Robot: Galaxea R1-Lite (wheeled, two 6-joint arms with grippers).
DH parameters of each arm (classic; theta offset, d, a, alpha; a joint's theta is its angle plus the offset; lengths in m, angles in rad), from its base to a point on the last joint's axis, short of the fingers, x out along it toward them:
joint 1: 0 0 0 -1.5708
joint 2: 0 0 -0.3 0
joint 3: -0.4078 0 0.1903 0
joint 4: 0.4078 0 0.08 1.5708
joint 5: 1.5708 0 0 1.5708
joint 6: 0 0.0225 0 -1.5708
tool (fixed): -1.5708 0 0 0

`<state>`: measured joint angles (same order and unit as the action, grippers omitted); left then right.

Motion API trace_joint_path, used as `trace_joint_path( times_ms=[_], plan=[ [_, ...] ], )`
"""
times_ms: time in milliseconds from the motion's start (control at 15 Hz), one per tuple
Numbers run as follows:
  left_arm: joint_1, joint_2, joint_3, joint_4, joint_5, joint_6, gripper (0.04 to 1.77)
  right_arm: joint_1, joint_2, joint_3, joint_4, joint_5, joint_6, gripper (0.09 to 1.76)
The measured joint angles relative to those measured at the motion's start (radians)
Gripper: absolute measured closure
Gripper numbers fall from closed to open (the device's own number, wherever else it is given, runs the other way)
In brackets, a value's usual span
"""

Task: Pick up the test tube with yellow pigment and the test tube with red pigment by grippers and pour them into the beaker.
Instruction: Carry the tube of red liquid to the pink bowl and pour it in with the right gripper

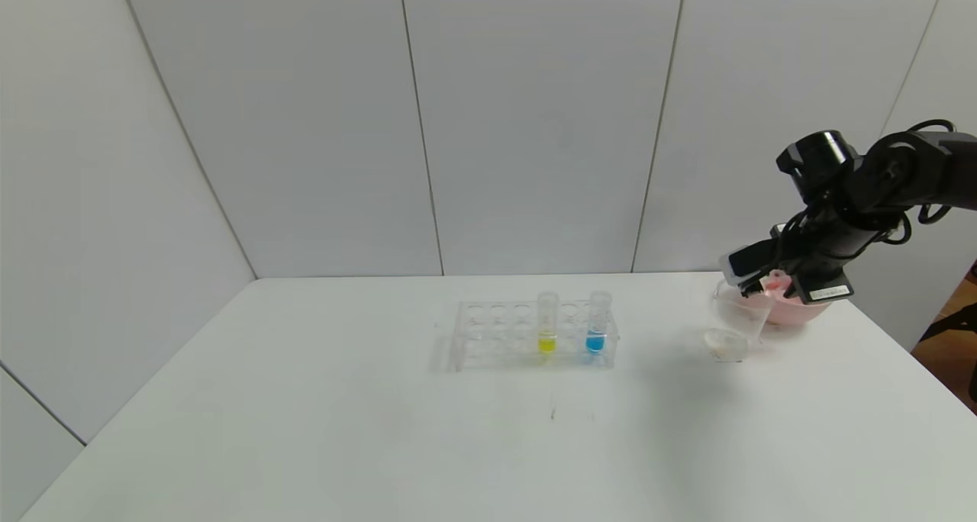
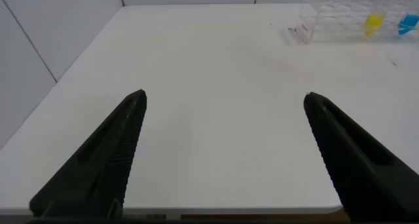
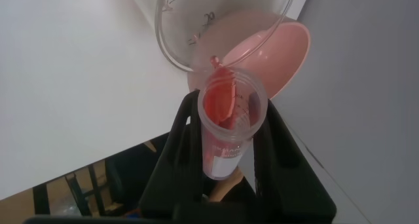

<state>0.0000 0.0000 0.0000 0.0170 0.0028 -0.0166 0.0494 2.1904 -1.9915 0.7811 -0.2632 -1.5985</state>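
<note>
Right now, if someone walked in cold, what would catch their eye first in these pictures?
Probably the right gripper at the table's far right, shut on the test tube with red pigment, tipped mouth-first toward the beaker in front of the pink bowl. Next, mid-table, the clear rack holding the test tube with yellow pigment and a blue one.
</note>
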Motion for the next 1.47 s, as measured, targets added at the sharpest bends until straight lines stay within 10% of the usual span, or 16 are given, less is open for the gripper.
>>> trace_joint_path(
  times_ms=[1467],
  plan=[
    [0.0,0.0,0.0,0.0,0.0,0.0,0.09,0.101,0.016,0.0,-0.027,-0.299,0.001,1.34]
  ],
)
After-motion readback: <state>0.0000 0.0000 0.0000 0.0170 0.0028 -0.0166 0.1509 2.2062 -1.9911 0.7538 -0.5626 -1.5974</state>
